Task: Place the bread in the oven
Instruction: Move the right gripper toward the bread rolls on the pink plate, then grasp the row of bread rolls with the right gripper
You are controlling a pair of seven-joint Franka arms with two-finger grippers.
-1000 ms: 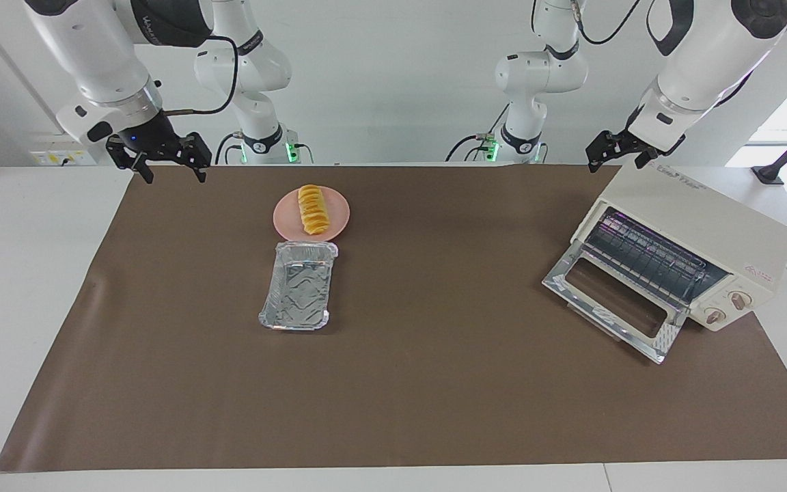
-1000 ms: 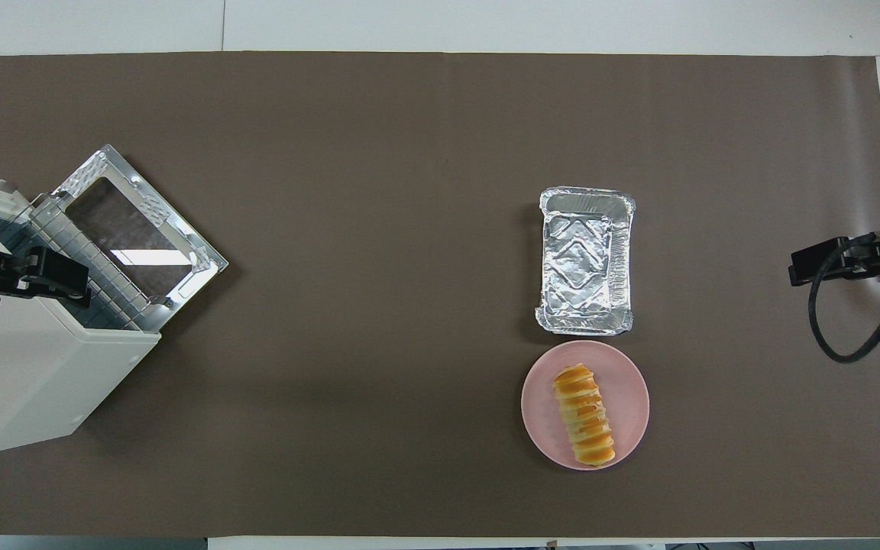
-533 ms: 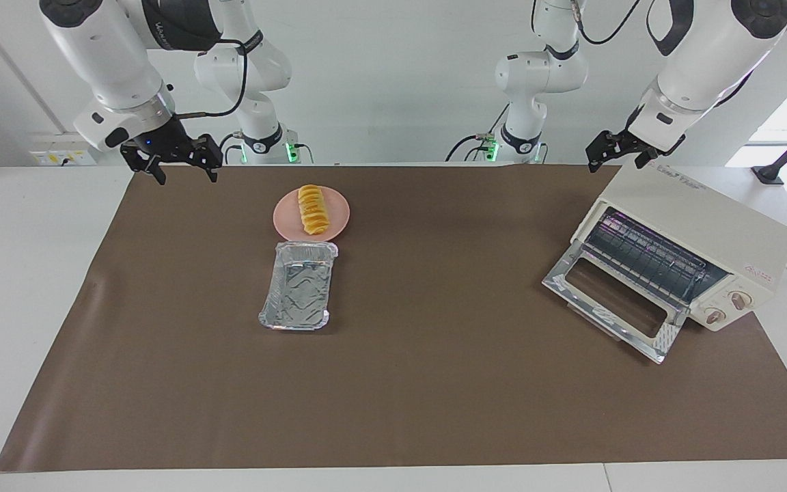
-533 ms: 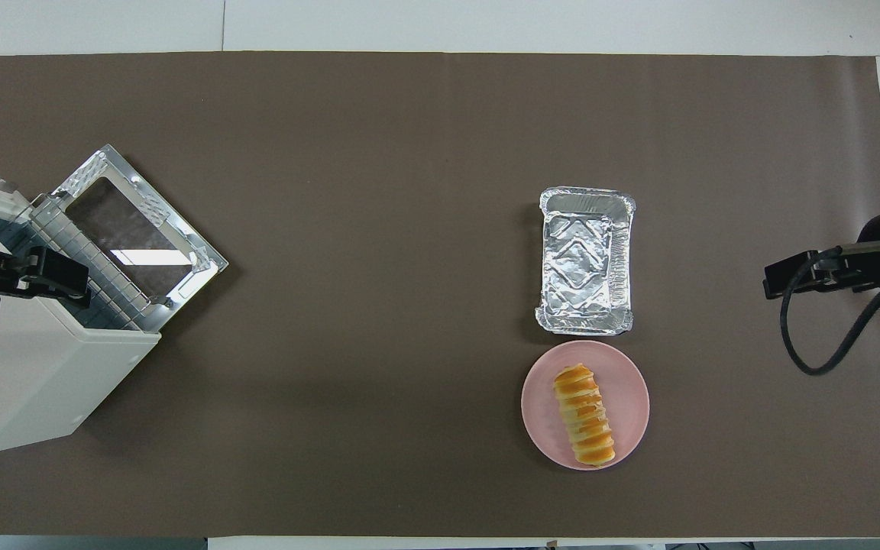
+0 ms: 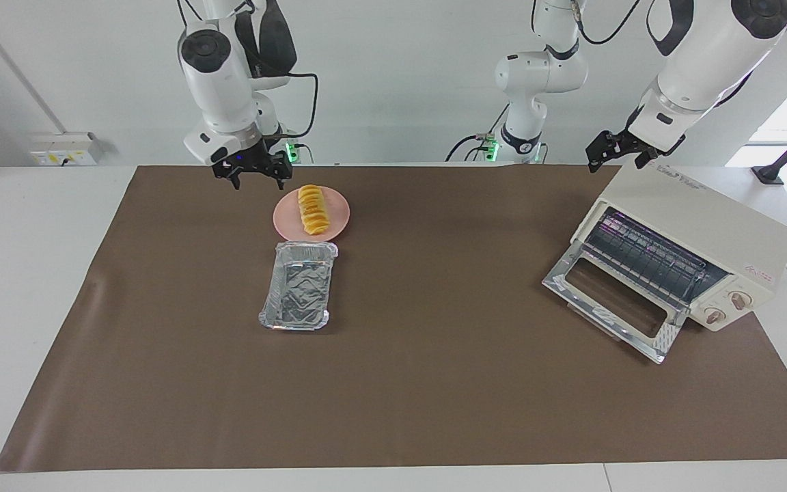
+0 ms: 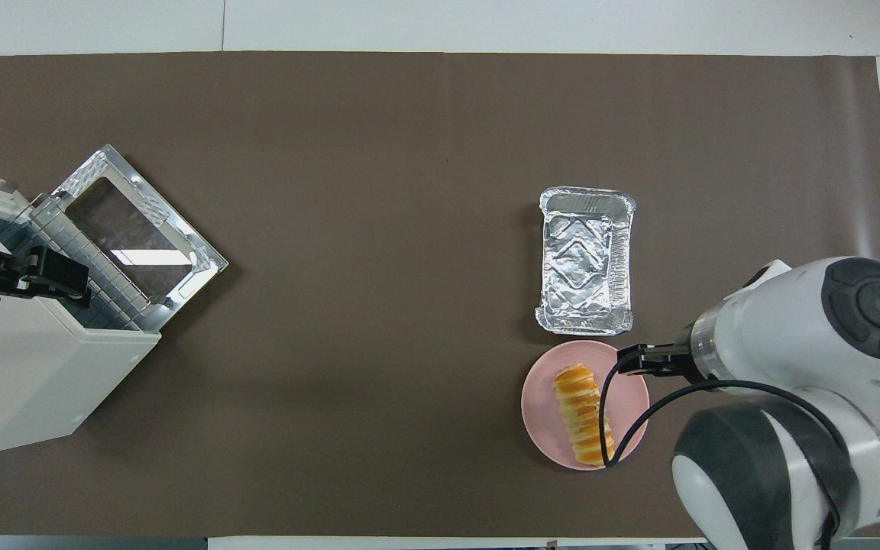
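Bread (image 5: 311, 208) lies on a pink plate (image 5: 336, 220) near the robots, a foil tray (image 5: 298, 285) just farther out. The right gripper (image 5: 257, 180), fingers apart, hangs beside the plate. The left gripper (image 5: 613, 154), fingers apart, waits above the open oven (image 5: 701, 232).

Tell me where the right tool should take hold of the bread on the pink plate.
Grip the bread across its narrow middle, coming straight down from above. It lies flat and alone on the pink plate, long axis pointing toward the foil tray, so the fingers should close on its long sides. The right tool hangs near the plate's edge, probably the closer one.
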